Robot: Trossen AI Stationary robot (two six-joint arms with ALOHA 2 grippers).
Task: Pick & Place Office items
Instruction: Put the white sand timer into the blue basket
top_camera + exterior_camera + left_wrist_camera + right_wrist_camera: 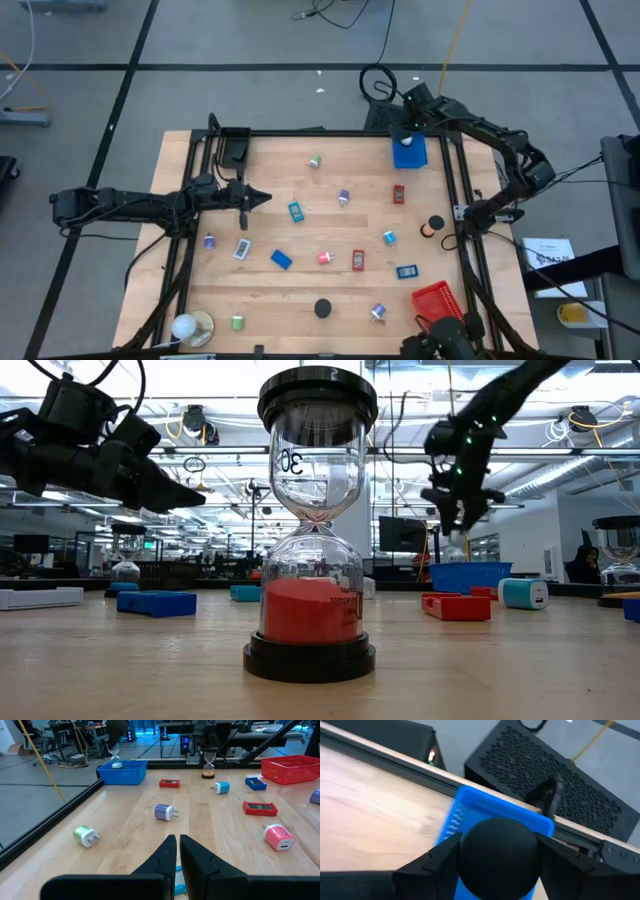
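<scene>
My right gripper (405,133) hangs over the blue tray (410,156) at the table's far right, shut on a small sand timer with a round black cap (500,855); its pale lower part (456,546) shows under the fingers. My left gripper (265,198) waits shut above the table's left middle, touching nothing. Office items lie scattered on the wood: a green plug (86,835), a purple plug (164,812), a pink one (279,837), and red and blue blocks. My right gripper pinches the sand timer between its two fingers (435,857), which sit on opposite sides of the round black cap (470,845). The fingers slant down from the table's right. The timer hangs below them, down into the blue tray (470,805).
A big red-sand hourglass (317,530) stands near the front edge, a red tray (437,300) at the near right. A round white and tan object (190,327) sits at the near left corner. A black frame (300,134) rims the table.
</scene>
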